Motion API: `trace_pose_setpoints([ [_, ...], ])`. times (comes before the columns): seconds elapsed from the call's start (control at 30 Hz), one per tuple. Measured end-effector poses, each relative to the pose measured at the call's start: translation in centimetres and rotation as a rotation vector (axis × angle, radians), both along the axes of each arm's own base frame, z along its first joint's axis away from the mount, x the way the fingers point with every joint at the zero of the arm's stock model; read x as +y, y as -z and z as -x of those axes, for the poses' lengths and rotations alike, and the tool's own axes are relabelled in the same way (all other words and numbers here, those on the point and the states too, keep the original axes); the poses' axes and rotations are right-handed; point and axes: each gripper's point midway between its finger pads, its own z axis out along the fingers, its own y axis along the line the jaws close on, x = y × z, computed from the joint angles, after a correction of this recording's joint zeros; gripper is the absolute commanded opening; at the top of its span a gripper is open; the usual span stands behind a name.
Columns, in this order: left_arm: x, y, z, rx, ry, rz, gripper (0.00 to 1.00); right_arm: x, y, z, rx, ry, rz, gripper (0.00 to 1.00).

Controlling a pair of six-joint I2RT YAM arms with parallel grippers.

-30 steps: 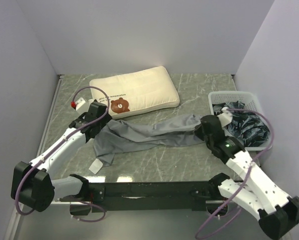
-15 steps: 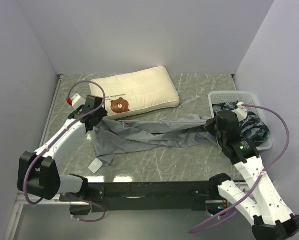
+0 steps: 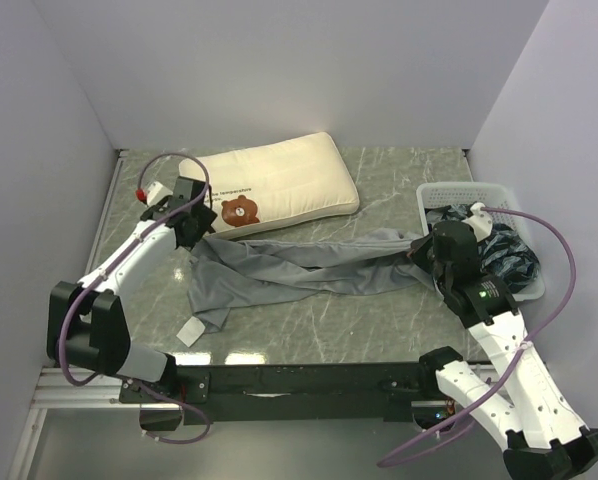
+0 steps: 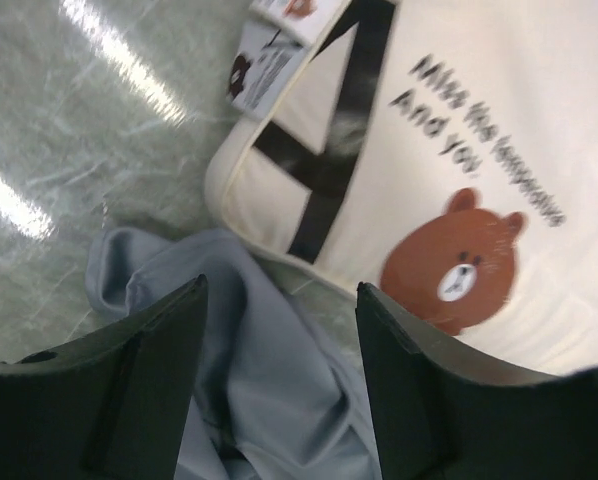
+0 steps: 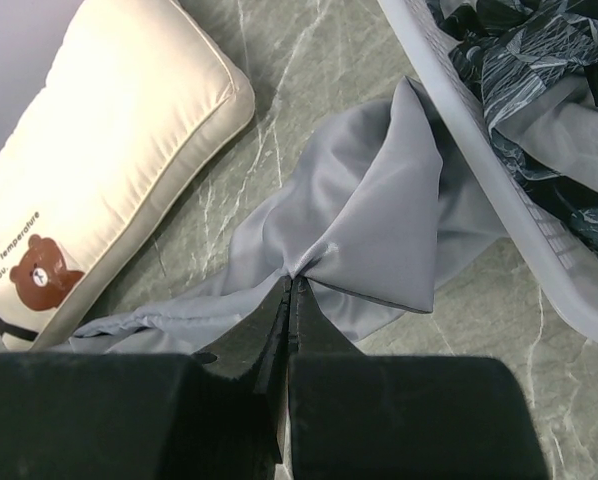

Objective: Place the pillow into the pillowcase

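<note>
The cream pillow (image 3: 279, 185) lies at the back of the table, its bear face at the left end. The grey pillowcase (image 3: 299, 265) is stretched in a crumpled band across the middle, its white tag (image 3: 191, 333) near the front left. My left gripper (image 3: 194, 232) hovers open over the pillowcase's left end, just in front of the bear face. In the left wrist view the gripper (image 4: 279, 290) straddles the grey fabric (image 4: 269, 370) beside the pillow (image 4: 479, 150). My right gripper (image 5: 291, 278) is shut on a pinched fold of the pillowcase (image 5: 379, 220) at its right end.
A white plastic basket (image 3: 479, 190) holding dark patterned cloth stands at the right, close to the right gripper. In the right wrist view its rim (image 5: 479, 150) touches the grey fabric. Walls enclose the table on three sides.
The right gripper drew the pillowcase's right end toward the basket, stretching it out. The left gripper moved back toward the pillow's bear end, and its jaws narrowed somewhat.
</note>
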Motion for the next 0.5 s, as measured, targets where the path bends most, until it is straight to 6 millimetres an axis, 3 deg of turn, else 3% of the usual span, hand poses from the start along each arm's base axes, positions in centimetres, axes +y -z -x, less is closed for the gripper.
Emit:
trace_pose_setpoints([
  [0.17,-0.6,3.7,1.2,0.094,-0.004,0.038,0.60,0.1,0.2,-0.1,0.007,-0.005,0.003,0.00],
  [0.27,-1.0,5.7,1.5,0.132,-0.007,0.057,0.50,0.1,0.3,-0.1,0.012,-0.006,0.004,0.00],
  [0.37,-1.1,7.8,1.9,0.181,-0.014,0.061,0.23,0.3,0.1,-0.5,0.019,-0.011,0.002,0.00],
  [0.4,-1.2,8.2,1.9,0.193,-0.016,0.059,0.01,0.4,-0.1,-0.6,0.020,-0.014,0.000,0.00],
  [0.5,-0.7,9.2,2.0,0.234,-0.019,0.032,0.01,0.8,-1.0,-1.2,0.011,-0.020,-0.007,0.00],
])
